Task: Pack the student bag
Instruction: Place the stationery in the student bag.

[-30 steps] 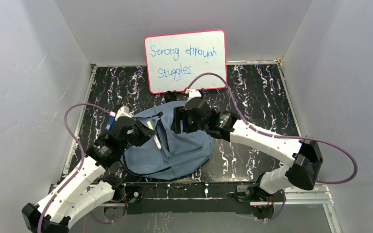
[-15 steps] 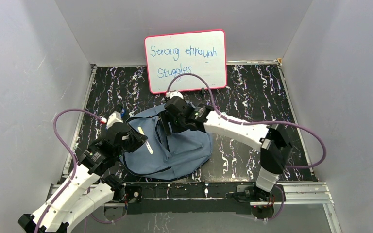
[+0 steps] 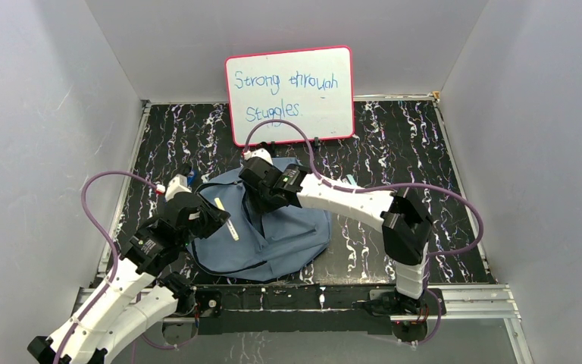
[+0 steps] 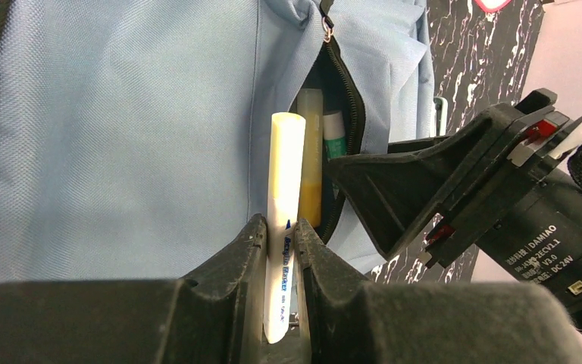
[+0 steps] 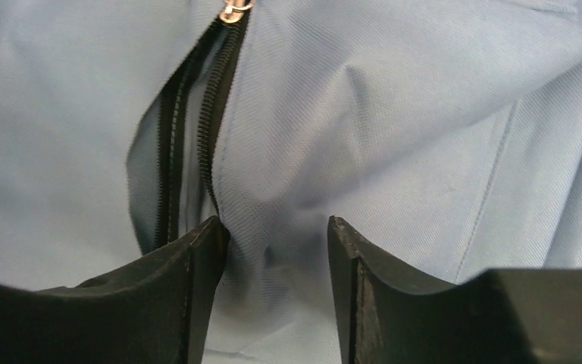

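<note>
So the bag [image 3: 276,239] is lying flat in the middle of the tabletop [image 3: 409,152], a bit toward the near edge and the left side. It's soft, floppy cloth. I'd guess it's light, and it sags and wrinkles wherever it gets poked, so I doubt the mouth will stay open by itself.

Best place to take hold looks like the fabric lip right beside the zipper [image 5: 214,114], not the smooth panel. My right end effector [image 5: 276,227] is spread, with that lip bunched between the fingers but not clamped.

My left end effector [image 4: 279,236] is pinching a white marker [image 4: 286,174] around its middle, far end aimed at the open pocket [image 4: 327,80]. It's hard plastic, probably kinda slick, so it could slide.

Already in the pocket: a yellow stick [image 4: 310,152] and something with a green cap [image 4: 334,133], side by side. Can't tell what else is in there.
</note>
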Available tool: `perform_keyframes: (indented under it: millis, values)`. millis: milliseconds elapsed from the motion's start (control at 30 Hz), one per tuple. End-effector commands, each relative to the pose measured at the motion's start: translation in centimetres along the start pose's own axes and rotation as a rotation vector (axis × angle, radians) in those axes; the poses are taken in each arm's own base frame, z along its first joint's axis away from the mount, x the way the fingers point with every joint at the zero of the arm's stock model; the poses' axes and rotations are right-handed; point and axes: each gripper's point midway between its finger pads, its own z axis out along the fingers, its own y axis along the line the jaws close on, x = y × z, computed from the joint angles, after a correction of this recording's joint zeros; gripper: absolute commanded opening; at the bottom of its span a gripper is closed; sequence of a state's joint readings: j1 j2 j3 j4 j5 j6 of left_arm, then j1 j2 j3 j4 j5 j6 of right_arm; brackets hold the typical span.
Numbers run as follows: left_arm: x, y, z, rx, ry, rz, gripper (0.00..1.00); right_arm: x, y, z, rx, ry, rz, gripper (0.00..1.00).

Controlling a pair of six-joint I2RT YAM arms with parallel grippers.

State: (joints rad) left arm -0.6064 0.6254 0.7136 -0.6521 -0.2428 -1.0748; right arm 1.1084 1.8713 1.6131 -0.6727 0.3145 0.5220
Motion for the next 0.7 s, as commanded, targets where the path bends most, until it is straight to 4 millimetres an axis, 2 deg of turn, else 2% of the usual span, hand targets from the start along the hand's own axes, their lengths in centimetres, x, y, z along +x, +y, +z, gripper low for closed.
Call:
perform_keyframes:
  millis: [0, 200, 467, 567, 667]
  values:
    - [-0.3, -0.9, 0.0, 0.043, -0.012, -0.011, 0.00, -1.8, -0.8, -1.4, 0.057, -0.069, 0.022, 0.54]
    - [-0.2, -2.8, 0.9, 0.117, -0.006, -0.022, 0.00, -2.9, -0.5, -3.0, 0.019, -0.134, 0.051, 0.29]
    - [0.2, -5.0, 4.0, 0.149, 0.015, -0.018, 0.00, -3.6, 0.3, -4.5, -0.061, -0.187, 0.074, 0.09]
    - [0.4, -5.1, 5.4, 0.130, 0.015, -0.008, 0.00, -3.6, 0.5, -4.7, -0.076, -0.196, 0.087, 0.02]
    - [0.6, -5.0, 6.4, 0.121, 0.016, 0.000, 0.00, -3.8, 0.9, -4.8, -0.105, -0.205, 0.100, 0.00]
